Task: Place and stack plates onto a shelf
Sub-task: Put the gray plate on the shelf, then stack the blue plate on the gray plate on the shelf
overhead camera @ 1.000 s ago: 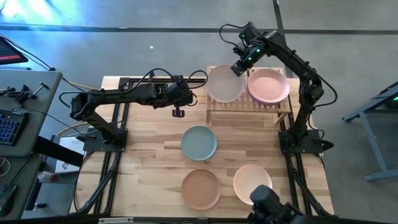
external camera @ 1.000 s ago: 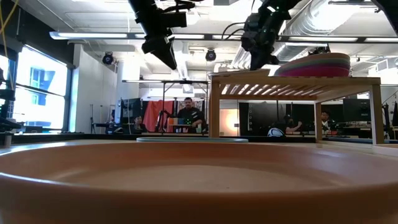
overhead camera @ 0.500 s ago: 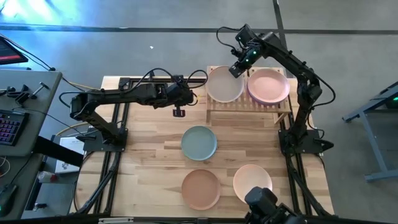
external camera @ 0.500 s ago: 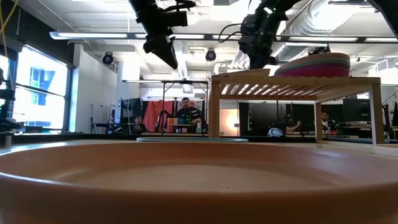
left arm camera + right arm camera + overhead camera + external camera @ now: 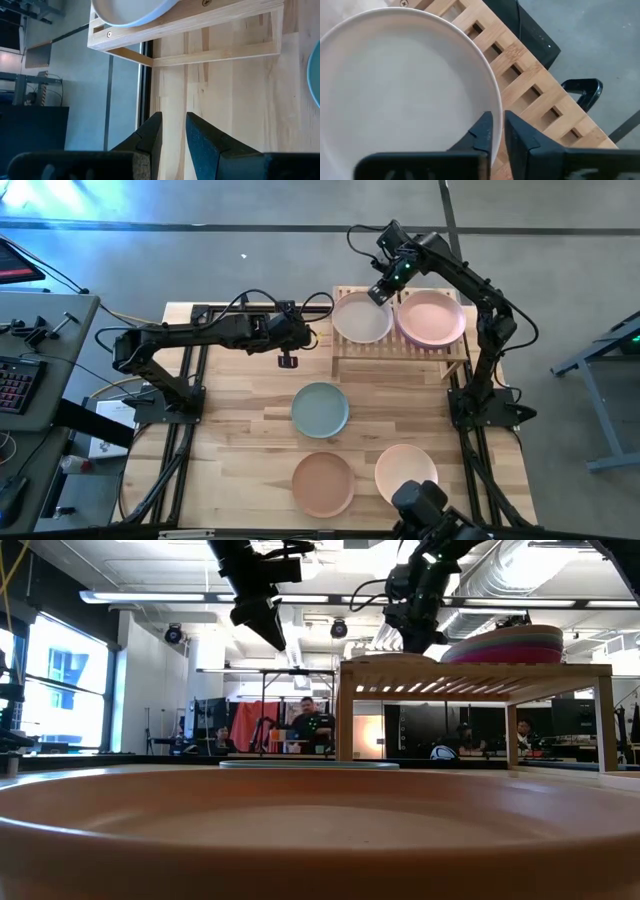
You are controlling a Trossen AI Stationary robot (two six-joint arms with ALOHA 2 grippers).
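Observation:
A cream plate (image 5: 361, 318) lies on the left half of the light-wood slatted shelf (image 5: 400, 351). My right gripper (image 5: 381, 293) is shut on its far right rim. The pale pink plate (image 5: 432, 318) tops a stack of plates (image 5: 505, 643) on the shelf's right half. On the table lie a grey-teal plate (image 5: 320, 409), a terracotta plate (image 5: 323, 483) and a peach plate (image 5: 405, 472). My left gripper (image 5: 287, 361) hangs above the table left of the shelf, narrowly open and holding nothing. My right gripper pinches the cream plate's rim (image 5: 496, 102) between its two fingers, one finger (image 5: 482, 131) on the plate's inner side and one (image 5: 519, 137) outside. It comes slanting down from the far right. The plate's base rests on the shelf's slats (image 5: 520, 75).
The shelf stands at the table's far right. In the low view the terracotta plate (image 5: 320, 830) fills the foreground. People sit in the room beyond the table (image 5: 310, 725). Bare wood shows between my left gripper and the grey-teal plate.
My right gripper has shifted slightly toward the table's left and down with the cream plate. The plate's held edge has come lower, and it now lies flatter on the shelf.

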